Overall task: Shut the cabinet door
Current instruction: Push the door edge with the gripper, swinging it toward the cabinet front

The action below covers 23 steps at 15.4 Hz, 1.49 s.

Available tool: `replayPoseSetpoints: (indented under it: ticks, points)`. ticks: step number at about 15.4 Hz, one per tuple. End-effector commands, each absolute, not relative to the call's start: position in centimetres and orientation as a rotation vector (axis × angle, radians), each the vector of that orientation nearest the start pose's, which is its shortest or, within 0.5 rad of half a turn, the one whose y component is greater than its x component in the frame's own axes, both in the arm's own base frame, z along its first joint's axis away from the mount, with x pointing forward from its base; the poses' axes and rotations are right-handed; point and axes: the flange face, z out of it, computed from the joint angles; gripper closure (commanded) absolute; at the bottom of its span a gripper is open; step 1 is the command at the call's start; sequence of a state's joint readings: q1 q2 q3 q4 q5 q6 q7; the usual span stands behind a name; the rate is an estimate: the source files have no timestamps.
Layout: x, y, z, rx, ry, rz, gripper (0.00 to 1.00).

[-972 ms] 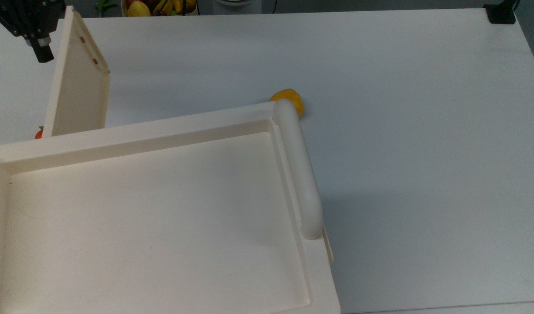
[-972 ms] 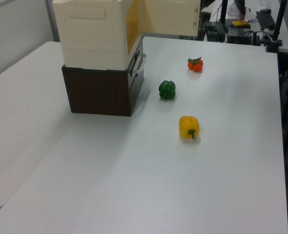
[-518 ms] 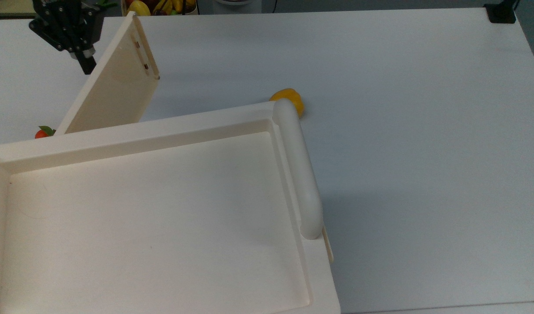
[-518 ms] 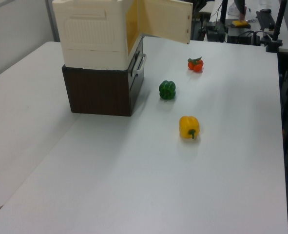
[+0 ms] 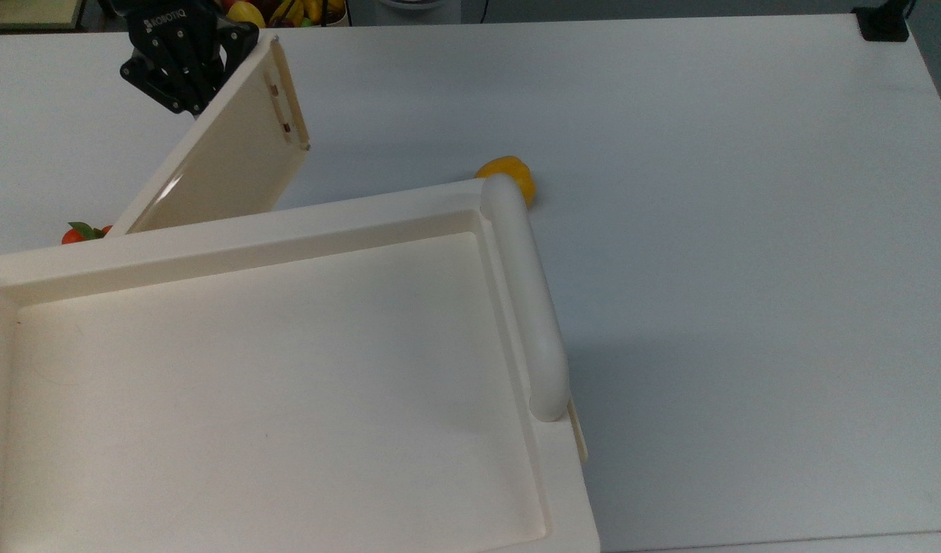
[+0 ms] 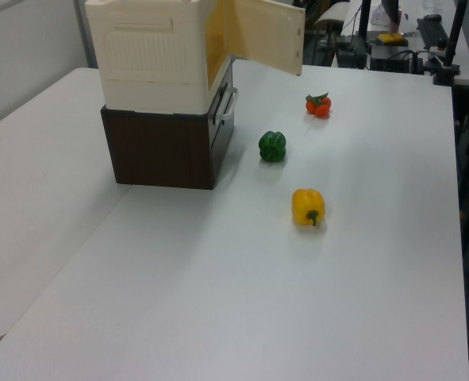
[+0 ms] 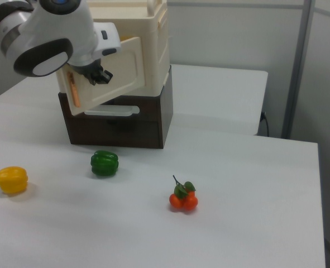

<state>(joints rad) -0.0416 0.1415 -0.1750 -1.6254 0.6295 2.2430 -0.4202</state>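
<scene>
So what matters here is which side of the panel the tool is on. In the top view the tool sits right against the outer face of the cabinet door, near the free edge with the little brownish slot marks, and the cabinet lies on the other side of the door from it. The door hangs off the cabinet's front and stands roughly half open, angling out over the counter toward the top view's upper right. Its long flat face points partly back at the opening, so I'd guess the push has to carry on from the tool's side through the panel toward the cabinet front, swinging around the hinge edge. In the right view the tool is up against the door, out near the swinging edge at the right view's left. The tool is clenched shut, it's dark and in plain sight against the panel. Pressing near the free edge looks sensible to me, most leverage there. The green pepper, yellow pepper and the tomato sit down on the counter, lower than the door as far as I can see.
</scene>
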Motion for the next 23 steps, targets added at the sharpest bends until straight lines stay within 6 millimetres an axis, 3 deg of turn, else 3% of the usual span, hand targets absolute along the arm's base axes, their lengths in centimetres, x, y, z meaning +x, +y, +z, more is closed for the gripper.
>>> replayPoseSetpoints:
  ticks: [1, 8, 21, 23]
  points:
    - [65.1, -8.9, 58.7, -2.607, 0.076, -0.924, 1.0]
    - [68.4, -6.5, 57.7, -2.558, 0.098, -1.045, 1.0]
    - [71.6, 0.5, 55.4, -2.474, 0.099, -1.29, 1.0]
    - [72.0, 0.5, 55.0, -2.472, 0.106, -1.308, 1.0]
